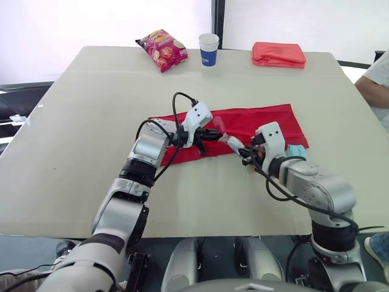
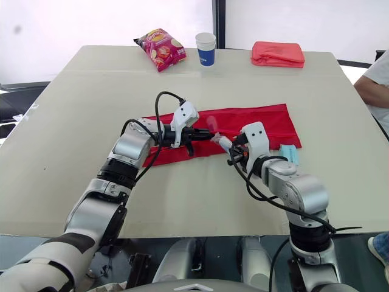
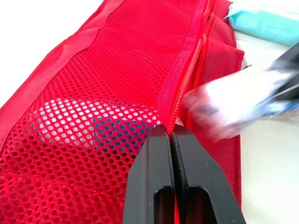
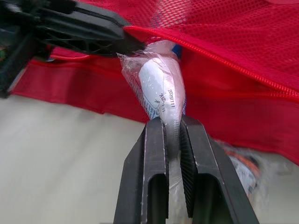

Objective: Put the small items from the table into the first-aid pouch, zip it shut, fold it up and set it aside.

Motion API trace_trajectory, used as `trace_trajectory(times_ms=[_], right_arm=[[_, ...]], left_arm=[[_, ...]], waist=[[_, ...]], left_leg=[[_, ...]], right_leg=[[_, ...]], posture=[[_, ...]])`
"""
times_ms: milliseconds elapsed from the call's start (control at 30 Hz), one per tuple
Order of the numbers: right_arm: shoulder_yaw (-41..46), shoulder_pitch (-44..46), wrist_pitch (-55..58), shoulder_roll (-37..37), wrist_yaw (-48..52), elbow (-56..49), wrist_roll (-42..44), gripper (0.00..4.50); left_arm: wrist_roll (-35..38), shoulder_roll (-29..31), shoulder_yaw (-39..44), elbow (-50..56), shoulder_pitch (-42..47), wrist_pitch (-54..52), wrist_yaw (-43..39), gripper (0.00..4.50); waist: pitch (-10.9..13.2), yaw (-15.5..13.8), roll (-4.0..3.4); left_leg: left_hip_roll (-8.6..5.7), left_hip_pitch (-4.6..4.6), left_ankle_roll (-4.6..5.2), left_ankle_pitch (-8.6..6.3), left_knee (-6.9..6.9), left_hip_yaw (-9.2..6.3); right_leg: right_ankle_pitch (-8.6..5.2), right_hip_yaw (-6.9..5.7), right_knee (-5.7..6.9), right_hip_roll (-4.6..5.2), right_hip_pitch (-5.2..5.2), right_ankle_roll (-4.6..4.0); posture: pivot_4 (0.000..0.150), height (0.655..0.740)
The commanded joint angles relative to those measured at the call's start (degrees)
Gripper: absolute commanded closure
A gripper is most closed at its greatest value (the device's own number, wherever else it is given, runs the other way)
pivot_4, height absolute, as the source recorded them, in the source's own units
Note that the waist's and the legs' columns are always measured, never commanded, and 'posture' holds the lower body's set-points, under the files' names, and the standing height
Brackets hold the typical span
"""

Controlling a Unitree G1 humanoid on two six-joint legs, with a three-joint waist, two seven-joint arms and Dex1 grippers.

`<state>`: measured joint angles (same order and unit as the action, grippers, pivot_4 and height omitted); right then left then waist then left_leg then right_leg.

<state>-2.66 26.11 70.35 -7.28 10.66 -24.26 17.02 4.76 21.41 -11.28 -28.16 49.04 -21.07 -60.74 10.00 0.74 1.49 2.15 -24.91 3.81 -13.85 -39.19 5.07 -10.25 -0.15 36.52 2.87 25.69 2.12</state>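
On the bench (image 1: pixel 73 152) the red first-aid pouch (image 1: pixel 267 121) lies open. The left claw (image 3: pixel 170 135) pinches its zipper edge. The right claw (image 4: pixel 172 123) pinches a sealed packet (image 4: pixel 159 84), whose long axis points straight ahead of it, with the tip at the pocket mouth.

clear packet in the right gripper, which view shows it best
Right wrist view: the packet sits close up, pinched by the right gripper, its tip at the pouch opening. Left wrist view shows its side; eye views, a small sliver.
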Motion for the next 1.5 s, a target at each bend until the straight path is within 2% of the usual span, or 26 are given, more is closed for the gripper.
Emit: trace_trajectory(times_ms=[33,300,467,500,600,667,867,967,1100,1133,1367,1500], right_arm=[[0.1,2.9,-2.6,1.4,-3.0,1.9,-2.1,4.49],[-2.5,10.1,-12.0,6.2,-5.3,16.3,-5.9,4.49],[-2.1,13.1,-18.0,8.7,-3.4,24.5,-5.9,4.49],[-1.9,13.1,-18.4,8.8,-2.3,24.7,-5.2,3.81],[-2.3,11.2,-17.3,6.6,1.1,20.8,-3.9,2.71],[-2.7,8.9,-14.8,3.5,4.0,15.3,-2.3,1.77],[-3.4,3.9,-10.1,-5.3,9.4,4.3,0.4,1.77],[-4.8,3.7,-11.7,-7.4,10.2,6.2,-0.8,2.41],[-6.8,6.8,-15.5,-4.5,9.0,14.9,-2.7,4.21],[-7.1,7.6,-17.0,-3.8,8.5,17.2,-3.6,4.46],[-7.3,12.3,-30.3,-1.0,7.1,29.9,-8.4,4.46],[-7.0,8.9,-32.6,-5.5,13.4,23.5,-7.0,4.46]], left_arm=[[1.2,-0.3,0.3,3.3,-0.1,-0.1,-0.5,4.50],[1.0,-0.7,-0.4,4.2,-1.1,0.4,-1.2,4.50],[0.6,-0.8,-0.6,4.1,-1.4,0.8,-1.1,4.50],[0.5,-0.8,-0.6,3.8,-1.4,1.0,-0.9,4.50],[0.2,-0.8,-0.4,3.1,-1.1,1.2,-0.5,4.50],[0.2,-0.7,-0.2,2.7,-0.9,1.4,-0.4,4.50],[0.0,-0.4,-0.1,1.4,-0.3,2.3,-0.5,4.50],[-0.2,-0.4,-0.2,0.6,0.2,2.9,-0.7,4.50],[-0.3,-0.5,-0.3,-0.3,0.9,3.6,-0.8,4.50],[-0.4,-0.5,-0.3,-0.6,1.0,3.8,-0.8,4.50],[-0.6,-0.8,-0.7,-1.3,1.2,4.8,-0.8,4.50],[-1.1,-0.4,-0.8,-2.3,1.2,6.3,-1.0,4.50]], waist=[[0.0,0.0,0.00],[0.0,0.2,-0.01],[0.0,0.3,-0.01],[0.0,0.3,-0.01],[0.0,0.1,-0.02],[0.0,0.1,-0.02],[0.0,0.2,-0.02],[0.0,0.2,-0.02],[0.0,0.3,-0.02],[0.0,0.3,-0.02],[0.0,0.1,-0.02],[0.0,0.0,-0.02]], left_leg=[[0.00,0.00,0.00,0.00,0.00,0.00],[0.01,0.02,0.00,0.00,0.01,-0.01],[0.01,0.03,0.00,0.00,0.03,-0.01],[0.01,0.02,0.00,0.00,0.04,-0.02],[0.00,0.00,0.00,0.00,0.04,-0.02],[-0.01,-0.01,0.00,0.00,0.03,-0.04],[0.02,0.02,0.00,0.00,0.04,-0.04],[0.02,0.05,0.00,0.00,0.04,-0.03],[0.00,0.05,0.00,0.00,0.04,0.01],[0.00,0.06,0.00,0.00,0.04,0.01],[0.00,0.02,0.00,0.00,0.04,0.00],[0.00,0.00,0.00,0.00,0.04,-0.01]], right_leg=[[0.00,0.00,0.00,0.00,0.00,0.00],[0.00,0.00,0.02,-0.02,0.00,0.00],[0.00,0.00,0.03,-0.03,0.00,0.00],[0.00,0.00,0.02,-0.03,0.00,-0.01],[0.00,0.01,0.01,-0.01,0.00,0.00],[0.00,0.01,0.00,0.00,-0.01,0.00],[0.00,0.01,0.02,-0.02,0.00,0.00],[-0.01,0.01,0.02,-0.02,0.00,0.00],[-0.01,0.01,0.01,-0.03,0.00,0.00],[-0.01,0.01,0.02,-0.04,0.00,0.00],[0.00,0.01,0.00,-0.03,0.00,0.00],[0.00,0.01,-0.02,-0.02,0.00,0.00]], posture=[[0.150,0.7400],[0.150,0.7400],[0.150,0.7400],[0.150,0.7400],[0.150,0.7400],[0.150,0.7400],[0.150,0.7400],[0.150,0.7400],[0.150,0.7400],[0.150,0.7400],[0.150,0.7400],[0.150,0.7400]])
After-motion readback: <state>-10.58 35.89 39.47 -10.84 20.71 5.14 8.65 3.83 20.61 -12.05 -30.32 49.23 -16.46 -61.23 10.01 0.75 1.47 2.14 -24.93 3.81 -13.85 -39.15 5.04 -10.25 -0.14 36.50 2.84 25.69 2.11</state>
